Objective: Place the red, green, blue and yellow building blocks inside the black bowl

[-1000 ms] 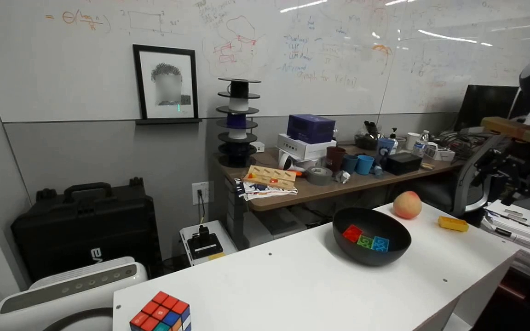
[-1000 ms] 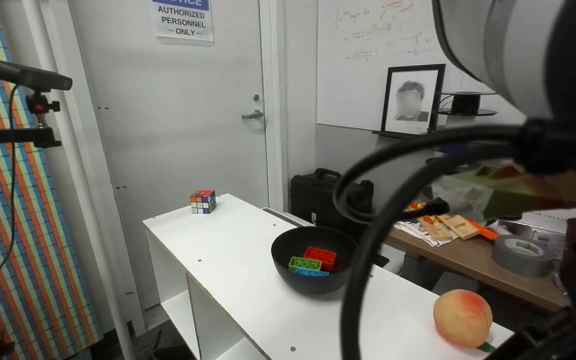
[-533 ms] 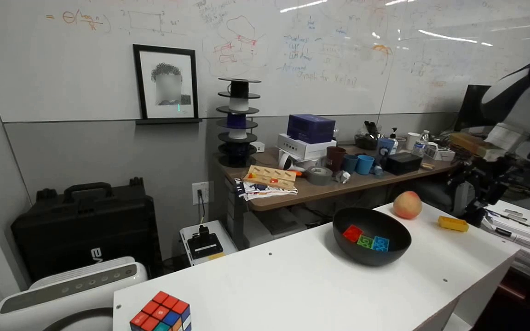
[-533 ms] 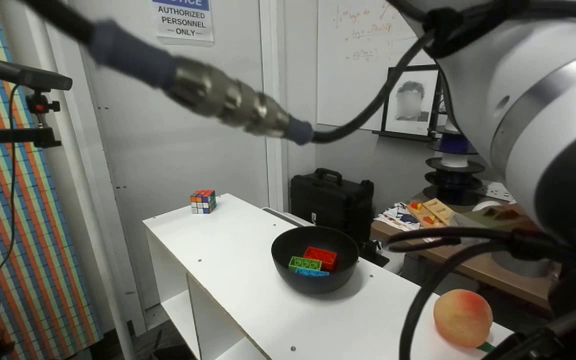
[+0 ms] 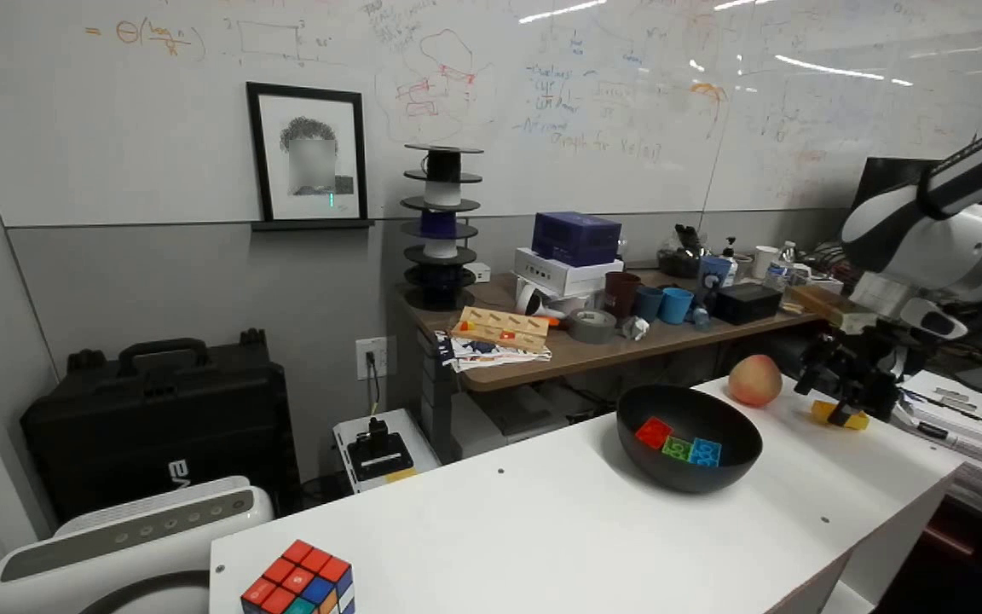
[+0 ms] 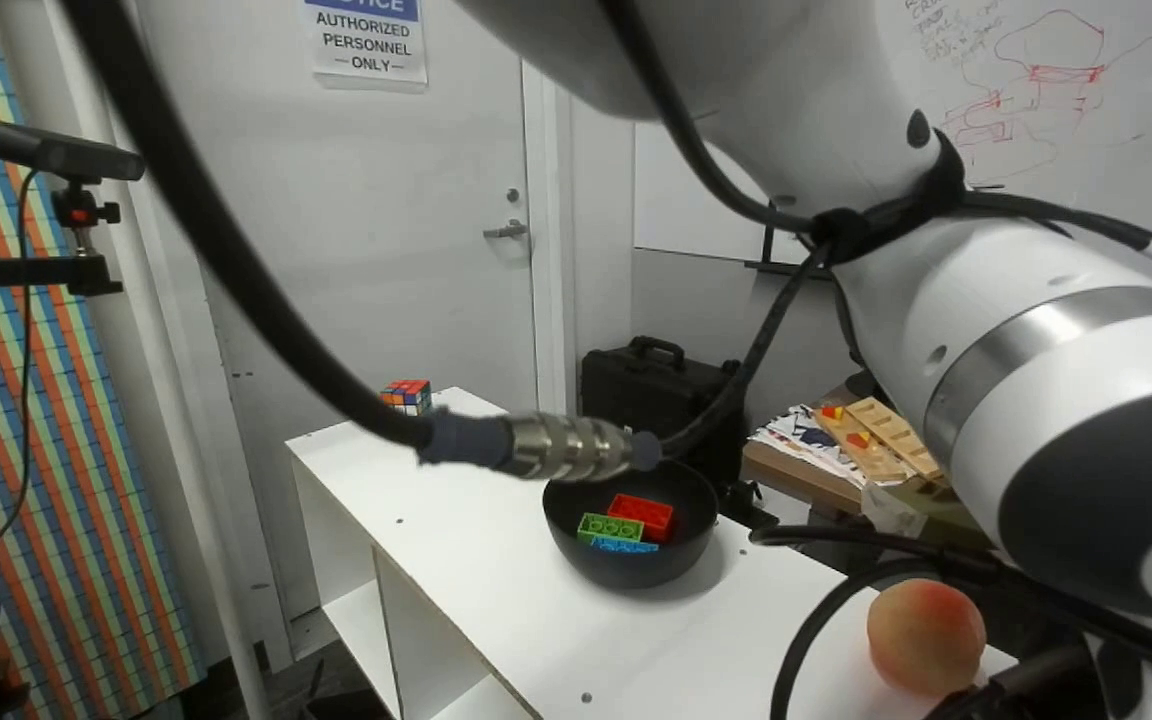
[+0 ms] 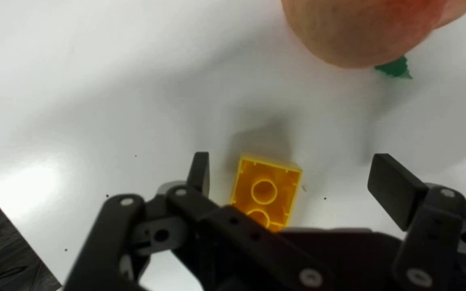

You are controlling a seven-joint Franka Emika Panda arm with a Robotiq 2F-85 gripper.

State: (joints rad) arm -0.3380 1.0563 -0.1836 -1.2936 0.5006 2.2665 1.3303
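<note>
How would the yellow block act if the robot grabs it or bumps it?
The yellow block is probably light for its size: its open side faces up and shows it's hollow. Its straight walls look like stiff plastic, so it likely won't squish. With flat sides, it would probably slide rather than roll on the shiny white tabletop.

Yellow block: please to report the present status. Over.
Tool open, close to yellow block, nothing gripped. Yellow block on white surface, hollow side up. Peach nearby, not touching it, likely no obstacle.

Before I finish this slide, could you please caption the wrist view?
Open gripper over the yellow block, hollow side up, peach nearby.
</note>
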